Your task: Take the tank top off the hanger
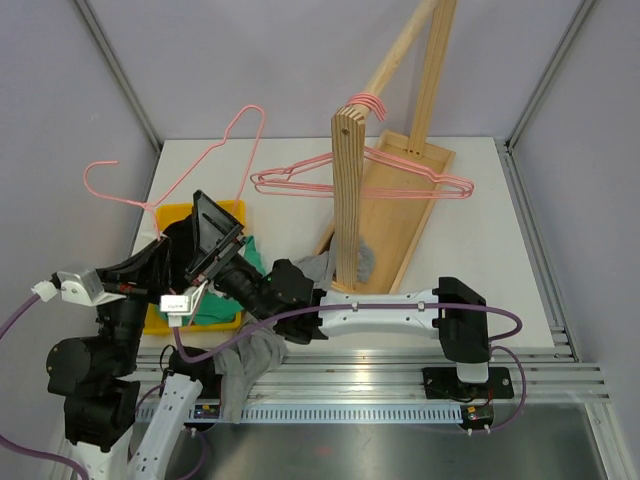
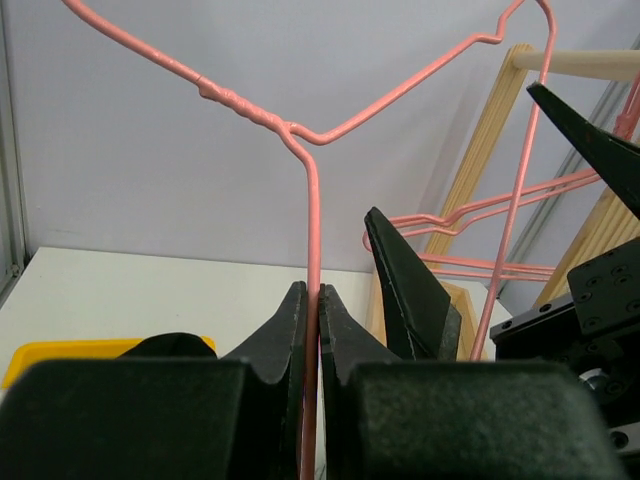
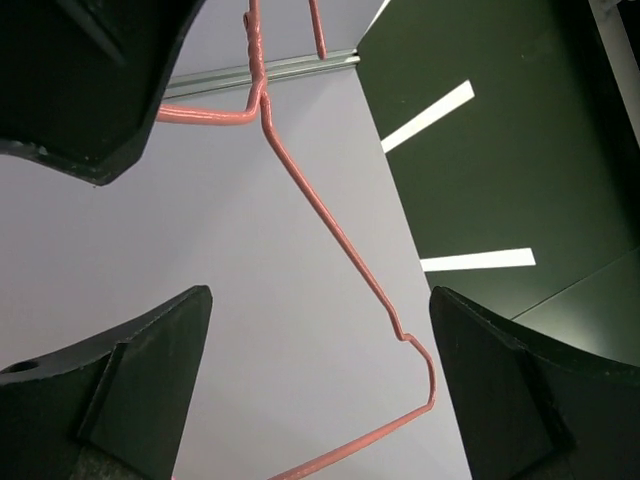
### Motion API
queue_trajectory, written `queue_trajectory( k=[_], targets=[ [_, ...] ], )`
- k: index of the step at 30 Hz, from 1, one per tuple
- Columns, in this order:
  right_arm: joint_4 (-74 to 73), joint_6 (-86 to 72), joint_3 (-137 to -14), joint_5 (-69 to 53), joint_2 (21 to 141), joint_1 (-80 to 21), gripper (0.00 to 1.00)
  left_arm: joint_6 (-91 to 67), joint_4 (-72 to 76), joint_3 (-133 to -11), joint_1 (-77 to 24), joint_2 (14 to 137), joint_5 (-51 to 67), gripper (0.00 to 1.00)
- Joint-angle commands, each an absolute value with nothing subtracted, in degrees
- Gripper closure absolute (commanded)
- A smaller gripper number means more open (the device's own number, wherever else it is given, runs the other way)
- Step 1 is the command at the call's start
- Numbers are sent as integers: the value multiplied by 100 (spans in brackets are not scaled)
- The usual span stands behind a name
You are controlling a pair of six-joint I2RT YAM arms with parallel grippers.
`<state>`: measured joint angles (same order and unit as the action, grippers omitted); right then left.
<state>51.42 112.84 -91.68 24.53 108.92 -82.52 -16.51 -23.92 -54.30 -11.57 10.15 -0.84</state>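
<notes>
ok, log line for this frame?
left gripper: shut on pink hanger | right gripper: open, holding nothing | visible hanger wire: bare

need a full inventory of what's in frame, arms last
held hanger: 1, pink, raised over the table's left side
racked hangers: several, pink, hooked on the rack's dowel
rack: 1, bare wood, centre-back of table
bin: 1, yellow, left of table
green cloth: 1, green, in the bin
grey garment: 1, grey, draped over near table edge
grey cloth: 1, grey, at rack's foot
table: 1, white
left claw: shut on held hanger
right claw: open, holding nothing
</notes>
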Motion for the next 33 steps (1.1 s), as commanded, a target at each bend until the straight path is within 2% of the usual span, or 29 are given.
queue_trajectory(
  k=[1, 8, 14, 20, 30, 33],
  targets=[
    [5633, 10883, -8974, 2611, 10820, -8516, 2, -1618, -1908, -5353, -1151, 1300, -174, 100],
    [5933, 9889, -8921, 2601, 10416, -9052, 0, -1029, -1591, -5282, -1151, 2003, -492, 100],
    [5494, 8712, -8562, 2698, 9459, -9422, 0, -721, -1310, -5282, -1151, 2285, -791, 100],
    [5292, 8394, -8104, 2874, 8904, -9659, 0, -291, -1151, -5580, -1151, 2548, -1098, 100],
    [5704, 8648, -7691, 3514, 8482, -9922, 1, 307, -502, -5905, -1151, 2944, -485, 100],
    [5074, 8561, -7629, 3900, 7956, -10265, 1, 694, -352, -6203, -1160, 3347, -37, 100]
  ],
)
